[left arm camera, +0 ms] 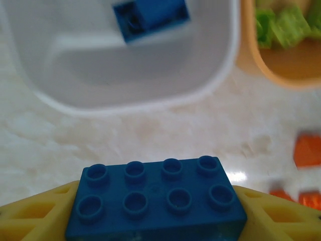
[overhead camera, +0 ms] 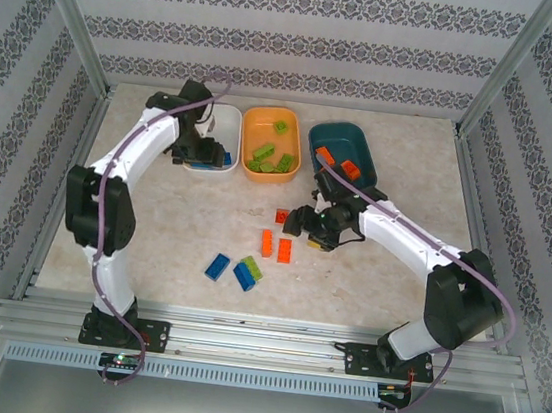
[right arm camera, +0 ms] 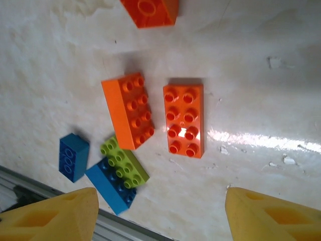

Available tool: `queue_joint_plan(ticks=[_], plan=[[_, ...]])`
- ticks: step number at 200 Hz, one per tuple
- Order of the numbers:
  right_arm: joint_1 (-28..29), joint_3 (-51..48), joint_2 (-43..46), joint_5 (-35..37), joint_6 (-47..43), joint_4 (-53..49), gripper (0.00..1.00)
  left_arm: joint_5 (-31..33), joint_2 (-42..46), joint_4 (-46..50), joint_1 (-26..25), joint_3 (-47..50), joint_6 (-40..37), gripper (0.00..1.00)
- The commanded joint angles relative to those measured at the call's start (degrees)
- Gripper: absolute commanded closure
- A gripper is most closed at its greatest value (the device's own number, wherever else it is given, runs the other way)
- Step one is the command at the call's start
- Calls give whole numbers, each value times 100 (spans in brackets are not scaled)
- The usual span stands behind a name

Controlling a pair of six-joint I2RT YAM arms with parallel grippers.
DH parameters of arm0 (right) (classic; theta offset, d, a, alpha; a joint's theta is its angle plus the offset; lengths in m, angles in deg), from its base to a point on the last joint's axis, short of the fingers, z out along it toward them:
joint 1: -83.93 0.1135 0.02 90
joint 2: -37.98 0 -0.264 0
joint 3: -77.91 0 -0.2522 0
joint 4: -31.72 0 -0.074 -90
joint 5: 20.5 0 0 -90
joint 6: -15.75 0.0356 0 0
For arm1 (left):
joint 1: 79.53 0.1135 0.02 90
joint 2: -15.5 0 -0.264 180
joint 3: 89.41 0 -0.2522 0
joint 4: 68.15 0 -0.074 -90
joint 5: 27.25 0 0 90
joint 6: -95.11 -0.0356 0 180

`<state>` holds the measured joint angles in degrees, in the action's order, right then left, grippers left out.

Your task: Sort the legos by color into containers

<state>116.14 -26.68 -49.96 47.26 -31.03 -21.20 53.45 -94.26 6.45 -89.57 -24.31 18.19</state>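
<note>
The left end effector [left arm camera: 158, 215] grips a blue eight-stud lego [left arm camera: 160, 198] between half-spread fingers, just short of the white container [left arm camera: 220, 75], in which one blue lego [left arm camera: 150, 17] lies. The right end effector [right arm camera: 160, 216] hangs open and empty above the counter [right arm camera: 261, 100]. Ahead of its fingers lie three orange legos [right arm camera: 184, 120], two blue legos [right arm camera: 73, 155] and one green lego [right arm camera: 124, 161].

White-shelled left arm [overhead camera: 131, 154] and right arm [overhead camera: 403, 237], black joints, lilac cables [overhead camera: 101, 220]; left hand [left arm camera: 155, 216] and right hand [right arm camera: 160, 211] have yellow ribbed fingers [right arm camera: 50, 218].
</note>
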Motion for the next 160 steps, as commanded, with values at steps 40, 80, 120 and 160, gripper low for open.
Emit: queue_joint_plan(ticks=[40, 80, 120, 160], plan=[[728, 510, 19, 566, -438, -816, 32, 34, -1195, 122, 103, -1289, 32, 34], [1274, 1139, -439, 852, -850, -1354, 32, -111, -1606, 117, 94, -1593, 62, 32], [1818, 1841, -1185, 993, -1207, -1689, 32, -214, -1671, 85, 100, -1602, 123, 24], [2327, 2655, -1993, 1189, -1656, -2073, 35, -319, -1356, 50, 104, -1438, 225, 19]])
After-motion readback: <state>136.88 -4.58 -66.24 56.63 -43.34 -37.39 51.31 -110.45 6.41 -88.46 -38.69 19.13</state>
